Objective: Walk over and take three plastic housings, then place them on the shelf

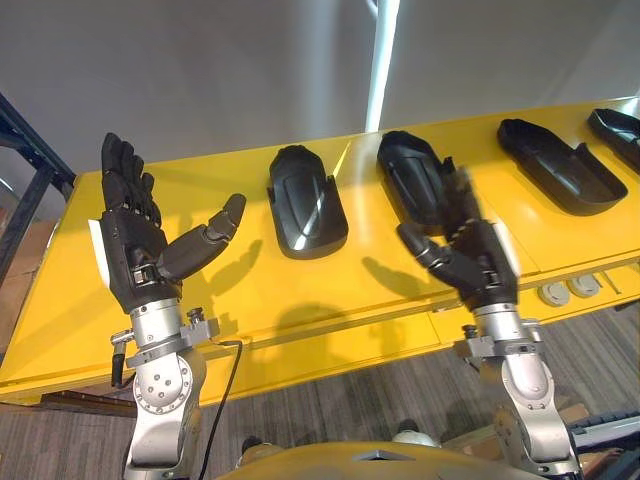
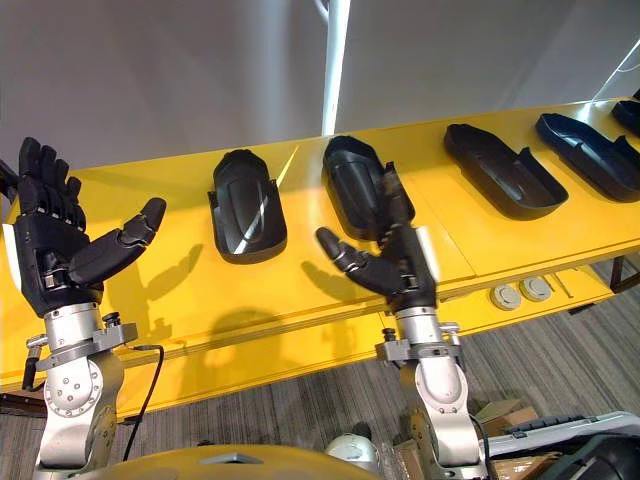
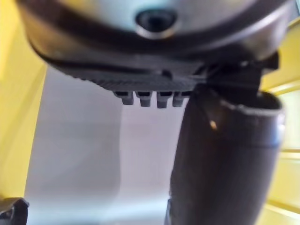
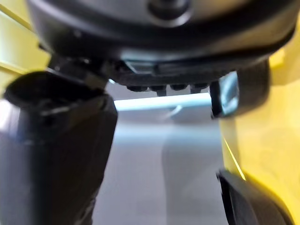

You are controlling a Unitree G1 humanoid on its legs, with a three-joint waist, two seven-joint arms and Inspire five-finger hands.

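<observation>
The left hand (image 1: pixel 130 250) is raised over the near left part of the yellow table (image 1: pixel 230 290), palm turned inward, its fingers (image 1: pixel 125 175) straight and pointing up and its thumb (image 1: pixel 205 240) spread out to the side; it holds nothing. The right hand (image 1: pixel 480 265) is raised over the table's near edge further right, its fingers likewise stretched upward and its thumb (image 1: pixel 420 245) spread toward the left hand, and it too is empty. Black plastic housings lie in a row along the far half of the table, hollow side up and well apart from one another. The first housing (image 1: pixel 305 200) lies between the two hands and beyond them. The second housing (image 1: pixel 415 170) lies right behind the right hand, whose fingertips overlap its near end in the eye views; whether they touch it cannot be told. The third housing (image 1: pixel 560 165) and the fourth housing (image 2: pixel 585 150) follow to the right. Two round grey fittings (image 1: pixel 565 290) sit in the table's lower front ledge, right of the right hand. Behind the table rises a grey wall (image 1: pixel 200 70) with a bright light strip (image 1: pixel 382 60), and a dark rack frame (image 1: pixel 25 160) stands at the table's left end.
</observation>
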